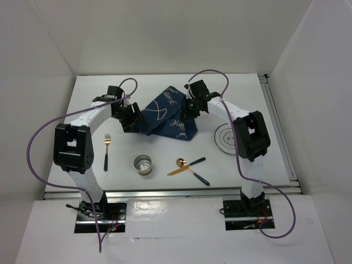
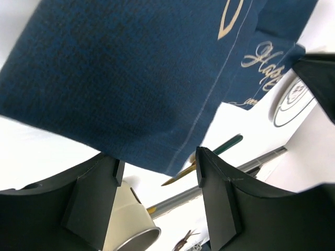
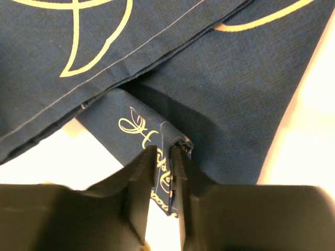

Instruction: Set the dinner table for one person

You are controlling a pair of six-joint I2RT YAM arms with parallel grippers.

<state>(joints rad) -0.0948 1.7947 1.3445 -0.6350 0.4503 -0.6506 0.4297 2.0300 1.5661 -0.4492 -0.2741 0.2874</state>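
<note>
The white dinner table [image 1: 247, 91] carries a navy placemat [image 1: 165, 116] with pale line drawings, rumpled and folded at mid-back. My right gripper [image 1: 190, 108] is opening at a raised fold of the placemat [image 3: 209, 89], loose at its fingertips in the right wrist view [image 3: 164, 157]. My left gripper [image 1: 130, 119] is at the placemat's left edge with its jaws open [image 2: 158, 164]. The placemat's hemmed edge [image 2: 131, 78] hangs just beyond the fingertips, not clamped.
A gold fork with a green handle [image 1: 107, 149] lies at the left. A metal cup [image 1: 143, 164] stands in the front middle and shows in the left wrist view [image 2: 125, 219]. A gold spoon [image 1: 190, 163] and knife [image 1: 192, 172] lie crossed. A white plate [image 1: 225, 136] sits at the right.
</note>
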